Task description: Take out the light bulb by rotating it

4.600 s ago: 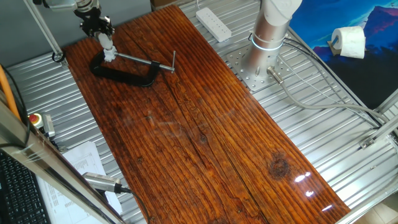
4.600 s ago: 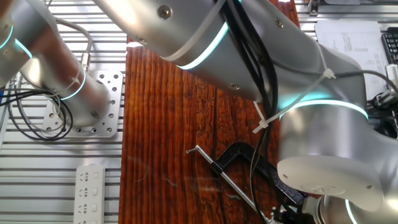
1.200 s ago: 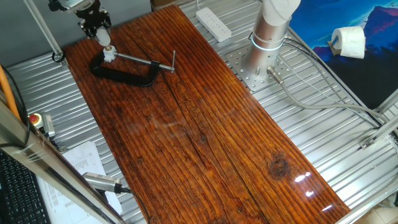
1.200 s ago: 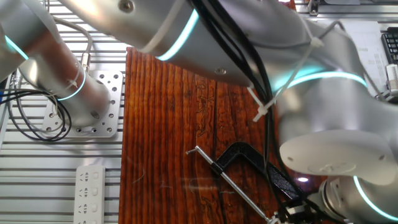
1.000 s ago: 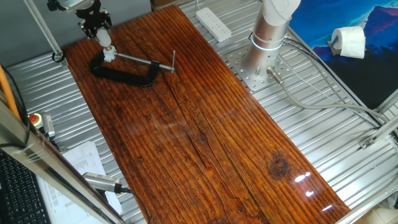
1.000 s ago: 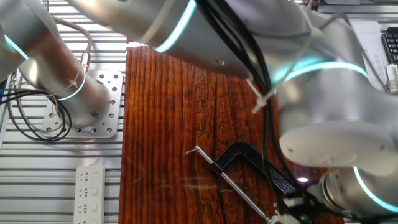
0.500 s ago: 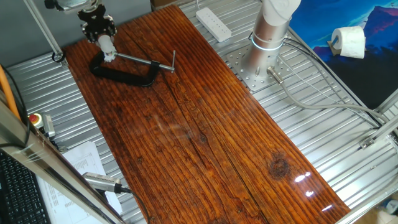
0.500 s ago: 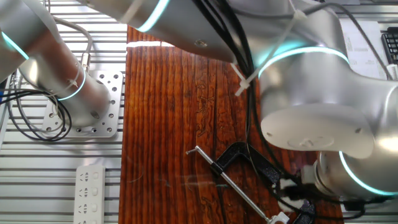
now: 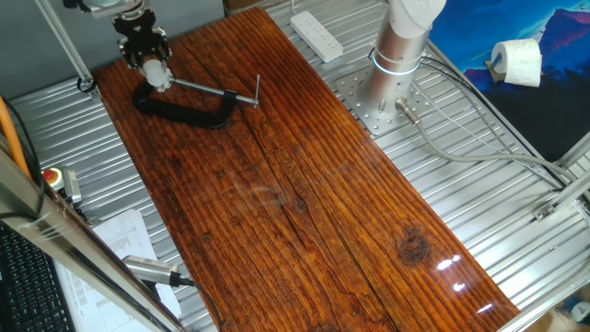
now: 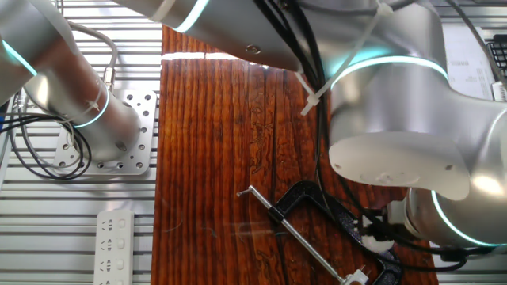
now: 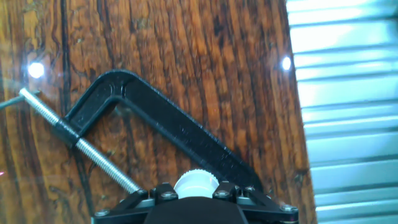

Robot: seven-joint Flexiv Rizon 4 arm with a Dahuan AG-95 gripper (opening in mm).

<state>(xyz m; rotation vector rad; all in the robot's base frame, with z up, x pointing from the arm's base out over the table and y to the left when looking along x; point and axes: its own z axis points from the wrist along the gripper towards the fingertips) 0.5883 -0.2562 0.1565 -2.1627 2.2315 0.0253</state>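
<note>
The arm's black two-finger gripper [image 9: 151, 63] has its jaws closed narrowly around the small white rounded light bulb [image 9: 158, 74], above one end of the black C-clamp with a steel screw bar [image 9: 189, 106] on the dark wooden tabletop [image 9: 295, 194]. In the hand view the light bulb [image 11: 196, 184] shows as a white ribbed dome between the fingers.

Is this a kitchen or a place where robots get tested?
Probably a robot lab or workshop. A robot arm is bolted to a metal bench, a black clamp lies on the wooden board, and a red stop button sits nearby.
</note>
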